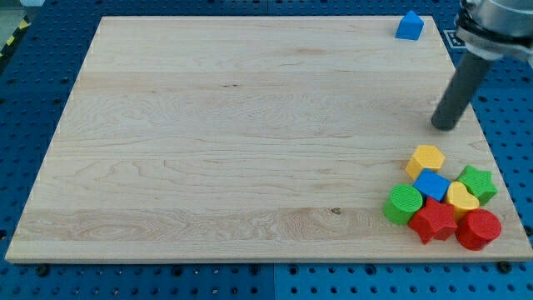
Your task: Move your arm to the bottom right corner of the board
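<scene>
Now, going from the view's left, most of the wooden board [208,133] on the blue desk [25,100] is bare. Low down near the view's bottom right corner sits a tight bunch of blocks. First comes a green round block [403,203]. Next is a red star block [434,221], with a blue block [431,183] just above it and a yellow six-sided block [425,158] above that. Then comes a yellow heart-like block [461,197], a red round block [478,229] and a green star block [477,182]. A lone blue block [409,26] sits far up at the view's top right edge. The dark rod stands nearly upright, leaning a bit to the view's right as it goes up. My tip [445,127] rests on the board just above the bunch, touching no block. No hand is on this arm, only the rod.
</scene>
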`<state>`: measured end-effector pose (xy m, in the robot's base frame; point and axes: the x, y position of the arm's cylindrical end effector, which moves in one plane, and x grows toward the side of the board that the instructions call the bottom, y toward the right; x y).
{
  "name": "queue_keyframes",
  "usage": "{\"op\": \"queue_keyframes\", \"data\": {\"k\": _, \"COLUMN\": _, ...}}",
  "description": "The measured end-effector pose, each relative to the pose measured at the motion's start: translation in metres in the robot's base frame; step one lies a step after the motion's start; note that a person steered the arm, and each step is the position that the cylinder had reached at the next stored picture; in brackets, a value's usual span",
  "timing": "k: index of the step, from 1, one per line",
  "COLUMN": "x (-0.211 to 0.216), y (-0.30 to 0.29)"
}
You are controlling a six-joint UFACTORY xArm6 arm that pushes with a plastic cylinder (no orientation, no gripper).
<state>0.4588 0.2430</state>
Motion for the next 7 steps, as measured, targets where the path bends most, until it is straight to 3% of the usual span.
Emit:
{"op": "queue_keyframes", "data": {"k": 1, "x": 0.044, "y": 0.008}}
{"op": "queue_keyframes", "data": {"k": 4, "x": 0.078, "y": 0.102}}
{"op": "queue_keyframes", "data": {"k": 6, "x": 0.156, "y": 0.07}}
{"op": "queue_keyframes", "data": {"k": 7, "x": 0.156, "y": 0.069}}
